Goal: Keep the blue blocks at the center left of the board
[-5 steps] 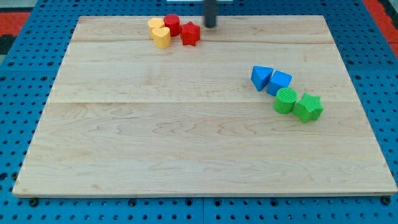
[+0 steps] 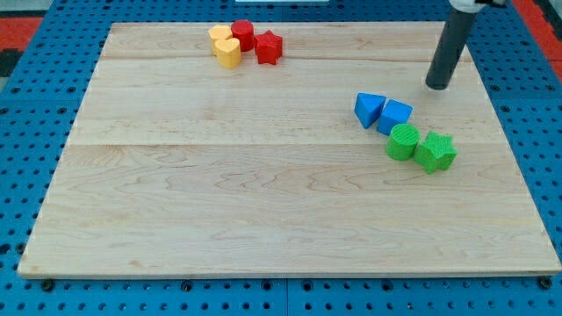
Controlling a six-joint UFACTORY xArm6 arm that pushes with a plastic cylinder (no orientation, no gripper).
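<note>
Dark rod, my tip (image 2: pixel 437 87) on wooden board (image 2: pixel 263 219), up-right of blue triangular block (image 2: pixel 368 109) and blue cube block (image 2: pixel 394 116), apart from both; no gripper fitted, nothing held.

One view only, from above and in front of the wooden board (image 2: pixel 263 219), tilted down toward its far edge. Near enough to frame the whole board, with blue pegboard (image 2: pixel 26 132) at the margins.
</note>
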